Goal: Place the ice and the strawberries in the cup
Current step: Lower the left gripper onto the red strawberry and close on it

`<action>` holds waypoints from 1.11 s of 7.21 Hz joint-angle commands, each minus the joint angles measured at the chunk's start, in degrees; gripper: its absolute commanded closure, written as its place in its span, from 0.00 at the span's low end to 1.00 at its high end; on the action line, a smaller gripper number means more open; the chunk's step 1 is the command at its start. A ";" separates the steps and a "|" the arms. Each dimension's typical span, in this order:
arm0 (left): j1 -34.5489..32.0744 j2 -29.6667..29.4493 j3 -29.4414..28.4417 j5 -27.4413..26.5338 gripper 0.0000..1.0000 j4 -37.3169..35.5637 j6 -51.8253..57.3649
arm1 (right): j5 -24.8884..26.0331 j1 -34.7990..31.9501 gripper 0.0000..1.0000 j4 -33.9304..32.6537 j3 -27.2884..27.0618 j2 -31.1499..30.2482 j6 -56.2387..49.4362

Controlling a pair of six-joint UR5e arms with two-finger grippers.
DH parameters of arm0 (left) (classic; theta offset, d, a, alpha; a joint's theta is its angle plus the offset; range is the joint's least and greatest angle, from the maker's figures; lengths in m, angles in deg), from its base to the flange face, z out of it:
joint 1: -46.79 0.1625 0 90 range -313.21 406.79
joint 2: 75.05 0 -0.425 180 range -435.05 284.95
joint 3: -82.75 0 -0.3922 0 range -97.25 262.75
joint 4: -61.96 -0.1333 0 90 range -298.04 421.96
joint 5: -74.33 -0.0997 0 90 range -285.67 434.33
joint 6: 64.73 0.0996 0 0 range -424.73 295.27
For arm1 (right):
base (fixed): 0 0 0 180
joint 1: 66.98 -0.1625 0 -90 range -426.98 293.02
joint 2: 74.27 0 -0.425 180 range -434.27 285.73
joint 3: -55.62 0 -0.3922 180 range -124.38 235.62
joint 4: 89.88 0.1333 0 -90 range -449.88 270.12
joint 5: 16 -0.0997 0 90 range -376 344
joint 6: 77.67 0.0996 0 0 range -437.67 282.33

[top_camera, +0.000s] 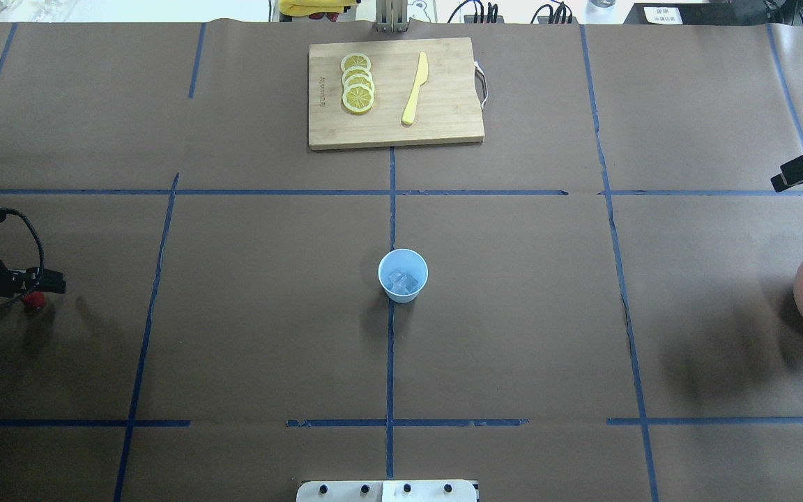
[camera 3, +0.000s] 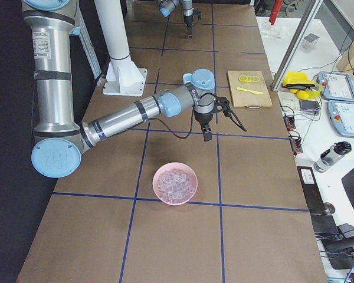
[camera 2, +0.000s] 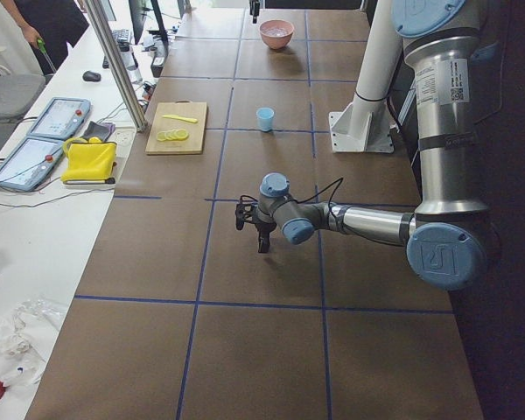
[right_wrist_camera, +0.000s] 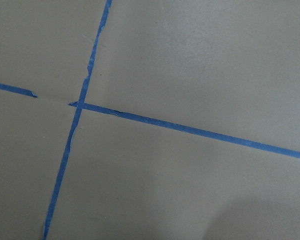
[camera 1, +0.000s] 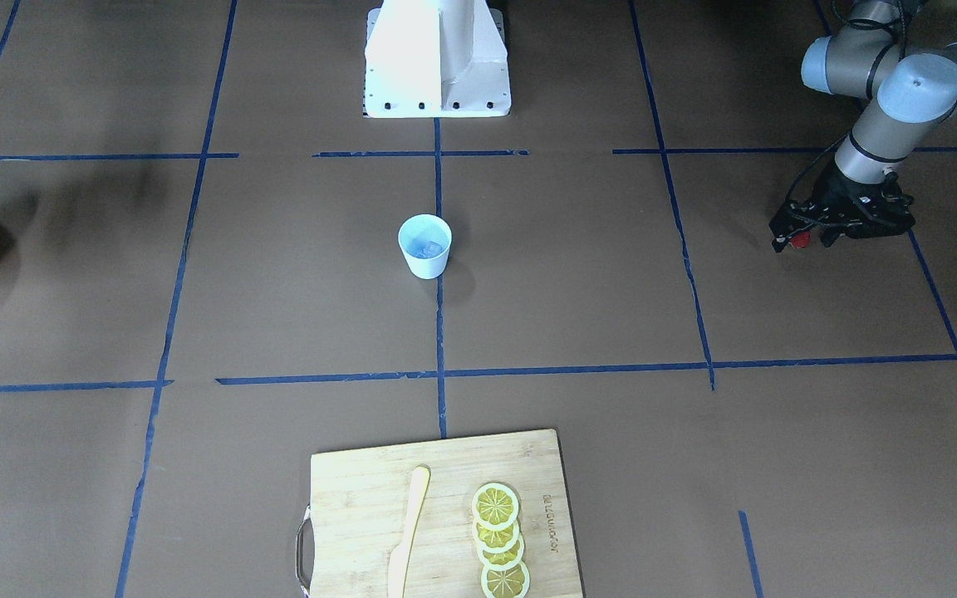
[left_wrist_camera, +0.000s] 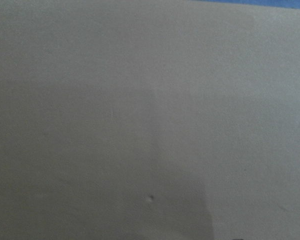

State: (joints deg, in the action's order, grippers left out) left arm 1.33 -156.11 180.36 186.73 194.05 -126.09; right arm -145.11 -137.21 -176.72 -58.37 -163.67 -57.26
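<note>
The pale blue cup (top_camera: 402,275) stands at the table's middle with clear ice cubes (top_camera: 401,282) in it; it also shows in the front view (camera 1: 424,246). My left gripper (top_camera: 33,296) is at the table's far left, low over the paper, open beside the small red strawberry (top_camera: 34,301), which also shows red in the front view (camera 1: 800,241). My right gripper (camera 3: 224,131) hangs above the table at the far right, beyond the pink bowl (camera 3: 155,180) of ice, jaws spread and empty. Both wrist views show only paper and tape.
A wooden cutting board (top_camera: 443,125) at the far edge carries several lemon slices (top_camera: 357,84) and a yellow knife (top_camera: 415,87). The pink bowl's wall (top_camera: 802,293) is at the right edge. The robot's white base (camera 1: 437,58) stands at the near side.
</note>
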 commanded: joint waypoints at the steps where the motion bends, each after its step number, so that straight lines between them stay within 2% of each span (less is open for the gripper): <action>1: 0.03 0.47 0.12 0.19 0.10 0.01 0.01 | 0.00 0.00 0.01 0.00 -0.01 0.10 0.07; 7: 0.21 1.70 0.65 0.37 0.10 0.01 -0.17 | -0.09 0.00 0.01 0.00 -0.01 0.19 -0.02; 8: 0.38 1.70 0.65 0.28 0.12 0.01 -0.17 | -0.09 0.00 0.01 0.00 -0.01 0.19 -0.02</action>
State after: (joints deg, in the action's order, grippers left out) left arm 1.55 -154.47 181.00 187.07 194.06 -126.24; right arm -145.20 -137.21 -176.72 -58.38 -163.49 -57.27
